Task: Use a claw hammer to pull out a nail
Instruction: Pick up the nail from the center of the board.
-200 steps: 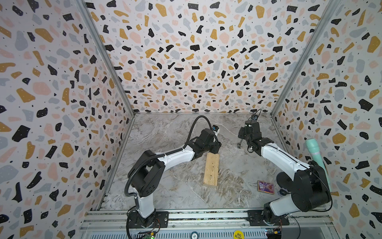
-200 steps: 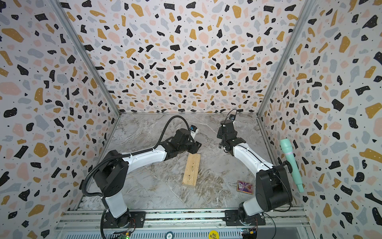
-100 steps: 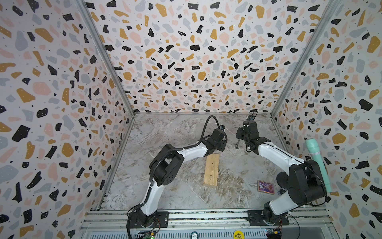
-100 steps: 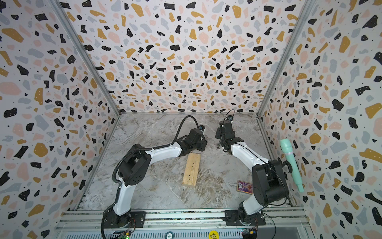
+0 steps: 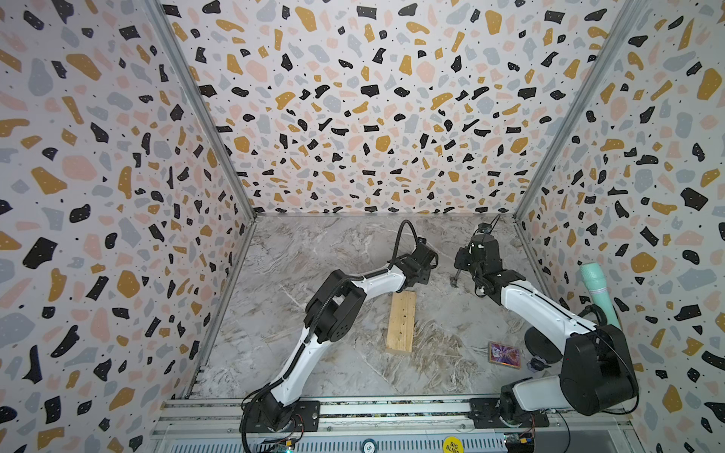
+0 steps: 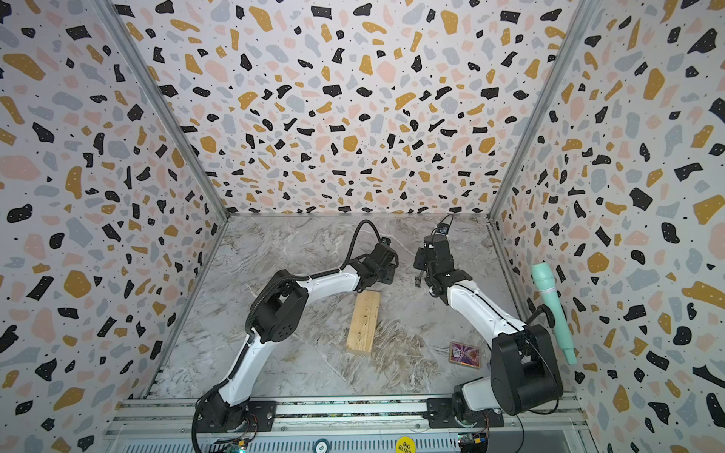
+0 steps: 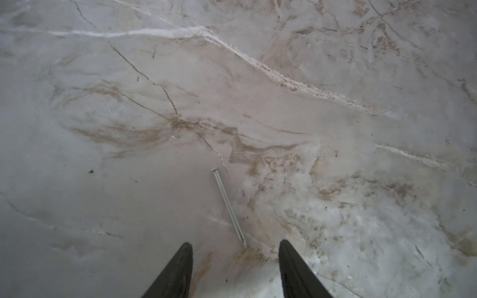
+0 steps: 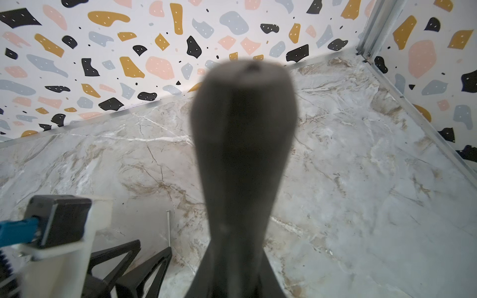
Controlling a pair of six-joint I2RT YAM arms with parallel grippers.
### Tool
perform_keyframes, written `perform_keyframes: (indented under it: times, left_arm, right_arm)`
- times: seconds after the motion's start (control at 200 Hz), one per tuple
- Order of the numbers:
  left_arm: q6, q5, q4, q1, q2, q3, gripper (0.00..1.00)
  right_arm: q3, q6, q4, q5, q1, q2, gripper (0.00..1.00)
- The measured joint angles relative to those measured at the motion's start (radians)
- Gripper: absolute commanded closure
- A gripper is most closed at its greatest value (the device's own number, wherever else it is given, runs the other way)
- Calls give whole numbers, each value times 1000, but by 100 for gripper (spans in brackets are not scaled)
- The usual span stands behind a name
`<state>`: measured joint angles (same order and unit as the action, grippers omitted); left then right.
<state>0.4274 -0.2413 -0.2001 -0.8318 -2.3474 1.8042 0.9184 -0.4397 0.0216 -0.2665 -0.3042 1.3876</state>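
A loose silvery nail [image 7: 228,206] lies flat on the marble floor, its point just ahead of the gap between my left fingertips. My left gripper [image 7: 235,243] is open and empty above the floor, beyond the far end of the wooden block [image 5: 401,321]. The right wrist view shows the same nail [image 8: 168,228] in front of the left gripper [image 8: 153,246]. My right gripper [image 8: 236,271] is shut on the claw hammer's black handle [image 8: 242,129]. In both top views the hammer's metal head [image 5: 454,281] [image 6: 418,281] hangs near the floor, left of the right gripper [image 5: 476,259].
The wooden block [image 6: 364,321] shows several small holes along its top. A colourful card [image 5: 504,355] lies on the floor near the right arm's base. A mint-green cylinder [image 5: 598,292] hangs on the right wall. Patterned walls close in three sides.
My left arm has reached further back and to the right, past the block's far end, with its elbow raised. The right gripper and hammer have barely moved.
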Motion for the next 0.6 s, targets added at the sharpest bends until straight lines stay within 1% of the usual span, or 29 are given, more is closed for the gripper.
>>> perform_keyframes:
  times: [0.275, 0.471, 0.596]
  left_arm:
    - [54, -55, -21, -13, -52, 38, 49]
    - [83, -106, -32, -16, -103, 102, 54]
    - [91, -127, -50, -16, -130, 144, 60]
  right_arm:
    - [-32, 20, -10, 20, 24, -34, 100]
    - [-43, 30, -13, 29, 42, -66, 100]
    - [-50, 37, -13, 31, 50, -82, 100]
